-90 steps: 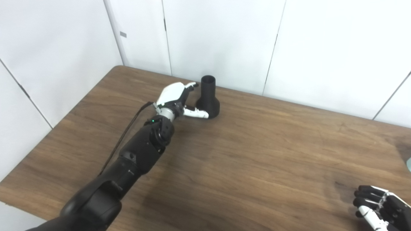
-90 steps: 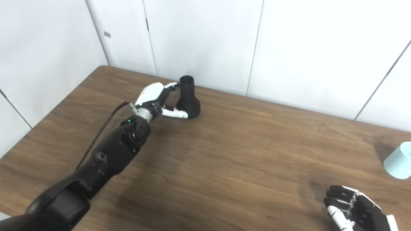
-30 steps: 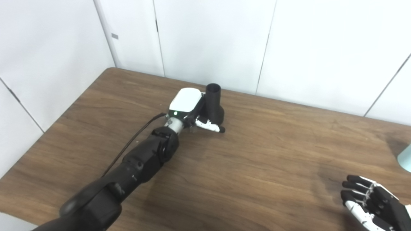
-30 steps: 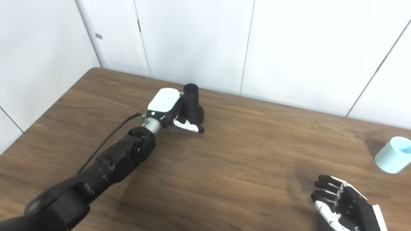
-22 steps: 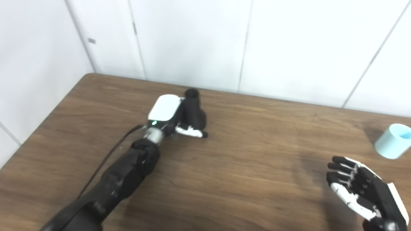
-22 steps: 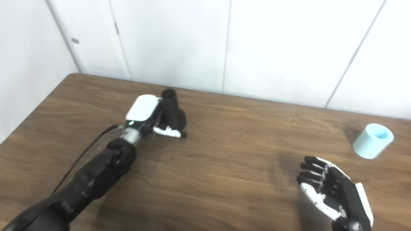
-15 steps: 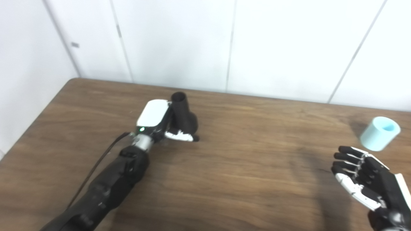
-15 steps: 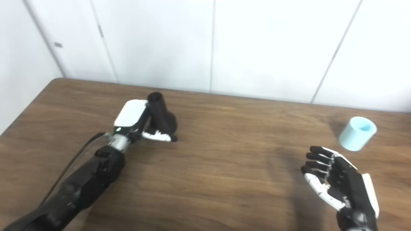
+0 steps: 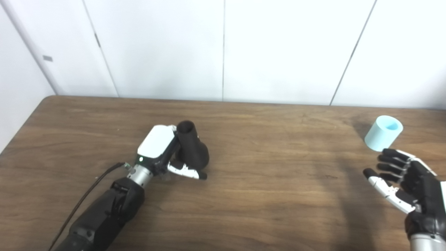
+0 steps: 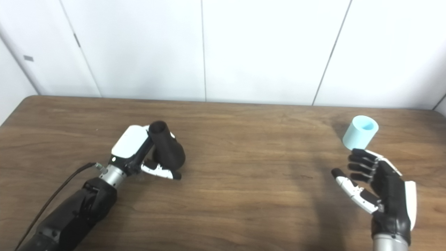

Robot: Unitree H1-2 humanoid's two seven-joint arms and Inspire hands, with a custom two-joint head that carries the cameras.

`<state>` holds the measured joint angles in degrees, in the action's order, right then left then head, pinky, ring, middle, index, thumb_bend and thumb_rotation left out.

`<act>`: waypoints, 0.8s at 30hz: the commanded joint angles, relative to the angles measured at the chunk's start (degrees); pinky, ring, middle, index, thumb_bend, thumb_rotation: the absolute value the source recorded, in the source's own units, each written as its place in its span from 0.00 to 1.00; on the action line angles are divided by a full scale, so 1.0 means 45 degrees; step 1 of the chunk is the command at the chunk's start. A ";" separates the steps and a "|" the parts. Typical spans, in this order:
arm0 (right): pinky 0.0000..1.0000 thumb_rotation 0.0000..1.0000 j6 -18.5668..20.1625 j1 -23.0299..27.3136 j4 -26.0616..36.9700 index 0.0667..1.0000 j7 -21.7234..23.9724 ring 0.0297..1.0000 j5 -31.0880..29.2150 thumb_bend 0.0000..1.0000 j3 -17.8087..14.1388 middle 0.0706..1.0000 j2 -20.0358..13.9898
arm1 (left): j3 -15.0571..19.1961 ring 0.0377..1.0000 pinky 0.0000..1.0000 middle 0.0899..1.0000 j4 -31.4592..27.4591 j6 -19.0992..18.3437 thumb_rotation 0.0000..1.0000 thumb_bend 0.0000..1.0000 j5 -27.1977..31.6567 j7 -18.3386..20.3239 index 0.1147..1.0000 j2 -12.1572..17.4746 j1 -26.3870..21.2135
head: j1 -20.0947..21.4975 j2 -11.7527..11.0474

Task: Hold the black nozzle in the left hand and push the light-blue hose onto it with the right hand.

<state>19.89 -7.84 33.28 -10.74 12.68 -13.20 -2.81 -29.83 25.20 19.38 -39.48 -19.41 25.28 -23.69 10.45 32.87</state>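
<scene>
Reaching for the light-blue hose is the step in hand: it stands upright on the bench at the far right, just beyond the right hand, whose fingers are spread and empty. Wrap it round the sides, leaving its open end free. The left hand has its fingers clamped on the black nozzle, well apart at the left, mouth tilted upward.
</scene>
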 commanded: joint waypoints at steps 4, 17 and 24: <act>0.56 0.00 -0.1356 0.0322 -0.0044 0.65 -0.0723 0.63 0.0690 0.47 -0.0347 0.64 -0.0142 | -0.1460 0.45 0.70 0.41 0.0062 0.1347 0.00 0.50 -0.0603 0.1027 0.42 -0.0679 0.2234 | 0.0222 0.0031; 0.63 0.06 -0.0303 0.0831 0.0116 0.76 -0.0977 0.69 0.0951 0.64 -0.1201 0.72 -0.0167 | -0.2084 0.44 0.72 0.41 -0.1146 0.1650 0.00 0.50 -0.0964 0.1652 0.44 -0.0559 0.2857 | 0.0932 0.0268; 0.80 0.21 0.0773 0.1485 -0.0410 0.92 -0.0691 0.87 0.0832 0.75 -0.1690 0.88 -0.0658 | -0.3128 0.41 0.72 0.42 -0.0816 0.1672 0.00 0.50 -0.1146 0.0920 0.46 -0.0697 0.2839 | 0.1246 0.0364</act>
<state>23.01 -3.13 30.95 -13.79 16.95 -19.48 -3.94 -35.61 16.84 22.96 -43.22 -18.13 25.95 -20.30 16.08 34.45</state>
